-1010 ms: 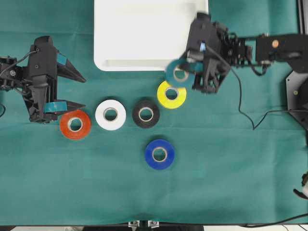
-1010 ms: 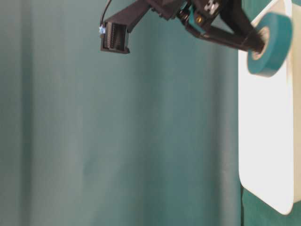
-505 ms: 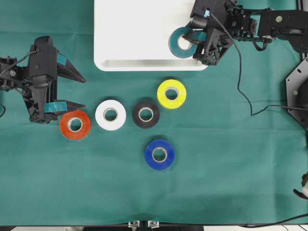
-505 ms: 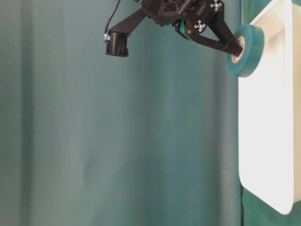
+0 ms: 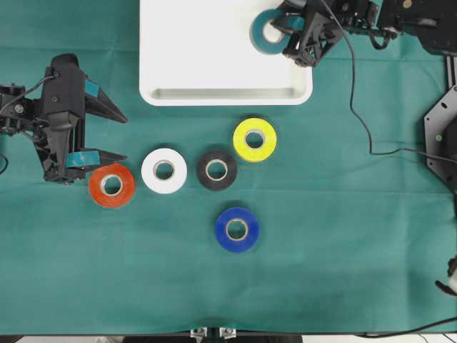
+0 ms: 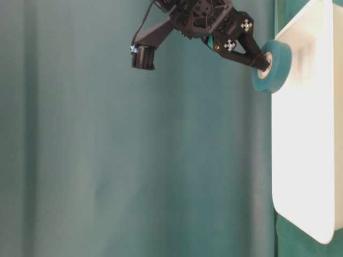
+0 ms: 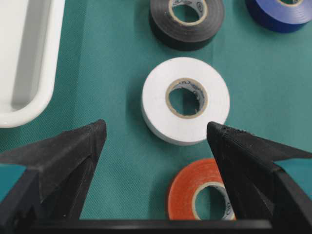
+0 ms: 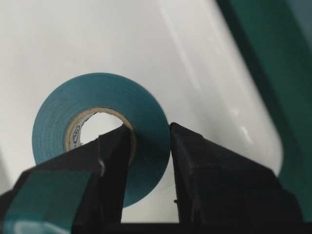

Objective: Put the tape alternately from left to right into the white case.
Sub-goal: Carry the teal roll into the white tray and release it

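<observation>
My right gripper (image 5: 285,30) is shut on the teal tape (image 5: 258,32), one finger through its core, holding it tilted above the back right of the white case (image 5: 214,96). The wrist view shows the teal tape (image 8: 107,90) over the case floor (image 8: 122,39), off the surface. My left gripper (image 5: 123,137) stands open at the left, holding nothing. On the cloth lie the red-orange (image 5: 96,187), white (image 5: 150,171), black (image 5: 203,170), yellow (image 5: 243,143) and blue (image 5: 223,232) rolls. The left wrist view has the white roll (image 7: 161,117) and red-orange roll (image 7: 185,190) ahead of the open jaws.
A green cloth (image 5: 343,250) covers the table. The right arm's cable (image 5: 360,136) trails across it toward a black mount (image 5: 439,136) at the right edge. In the table-level view the teal tape (image 6: 278,67) hangs beside the case rim (image 6: 305,160).
My right gripper has carried the teal roll from beside the yellow roll, over the case's front rim, toward its back right. The left arm has not moved.
</observation>
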`<state>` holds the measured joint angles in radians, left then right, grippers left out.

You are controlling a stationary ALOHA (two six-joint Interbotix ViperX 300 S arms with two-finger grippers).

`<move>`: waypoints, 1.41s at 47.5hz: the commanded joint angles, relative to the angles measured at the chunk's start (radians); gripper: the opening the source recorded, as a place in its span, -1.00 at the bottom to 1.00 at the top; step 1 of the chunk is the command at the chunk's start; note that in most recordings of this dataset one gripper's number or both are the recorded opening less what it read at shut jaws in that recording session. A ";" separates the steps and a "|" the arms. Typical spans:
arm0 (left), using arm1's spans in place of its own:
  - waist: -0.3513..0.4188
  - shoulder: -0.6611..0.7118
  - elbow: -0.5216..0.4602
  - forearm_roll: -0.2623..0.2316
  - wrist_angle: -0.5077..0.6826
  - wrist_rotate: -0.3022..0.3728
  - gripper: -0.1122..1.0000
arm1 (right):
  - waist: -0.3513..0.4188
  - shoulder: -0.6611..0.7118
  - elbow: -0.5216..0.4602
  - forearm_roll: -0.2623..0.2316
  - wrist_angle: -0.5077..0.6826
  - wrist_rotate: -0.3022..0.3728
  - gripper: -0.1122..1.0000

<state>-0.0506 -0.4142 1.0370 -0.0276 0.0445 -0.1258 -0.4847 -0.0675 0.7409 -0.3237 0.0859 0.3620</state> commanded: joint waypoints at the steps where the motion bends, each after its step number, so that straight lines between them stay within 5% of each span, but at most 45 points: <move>1: -0.005 -0.006 -0.002 -0.002 -0.008 -0.002 0.26 | -0.018 0.008 -0.034 -0.012 -0.012 -0.002 -0.36; 29: -0.005 -0.006 -0.002 -0.002 -0.008 -0.002 0.26 | -0.041 0.069 -0.064 -0.014 -0.009 0.006 -0.34; 40: -0.003 -0.006 -0.003 -0.002 -0.008 -0.002 0.26 | -0.041 0.069 -0.063 -0.012 -0.009 0.008 0.65; 67: -0.005 -0.006 -0.003 -0.002 -0.008 -0.002 0.26 | 0.002 0.011 -0.035 -0.012 -0.009 0.008 0.58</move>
<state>-0.0506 -0.4142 1.0370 -0.0276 0.0445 -0.1273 -0.5016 -0.0138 0.7087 -0.3344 0.0844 0.3697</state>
